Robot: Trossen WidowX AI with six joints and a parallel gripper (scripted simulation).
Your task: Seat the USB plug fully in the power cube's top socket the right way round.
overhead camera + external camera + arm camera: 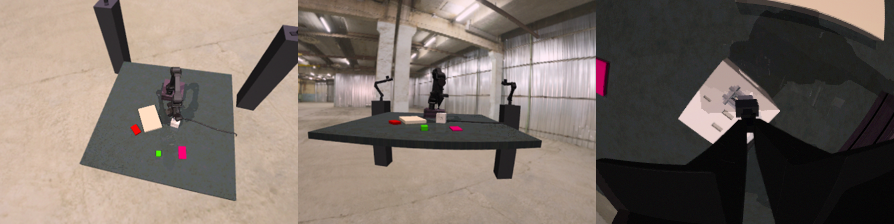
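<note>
The white power cube [175,124] [440,118] [693,116] stands on the table, with several slots in its top in the wrist view. My gripper [749,125] is over the cube, shut on the USB plug [747,107], whose dark body shows at the fingertips. A grey shape [731,95] shows beside the plug over the cube's top; I cannot tell what part it is. The cube sits turned at an angle to the fingers in the wrist view. Whether the plug's tip is in the socket or above it, and which way round it is, I cannot tell.
A dark cable [200,122] runs from the cube to the table's right edge. A cream slab [150,118] [412,119] lies beside the cube, with a red block [135,129] [395,122] beyond. A green cube [158,153] [424,127] and a pink slab [182,153] [456,128] lie nearer the front.
</note>
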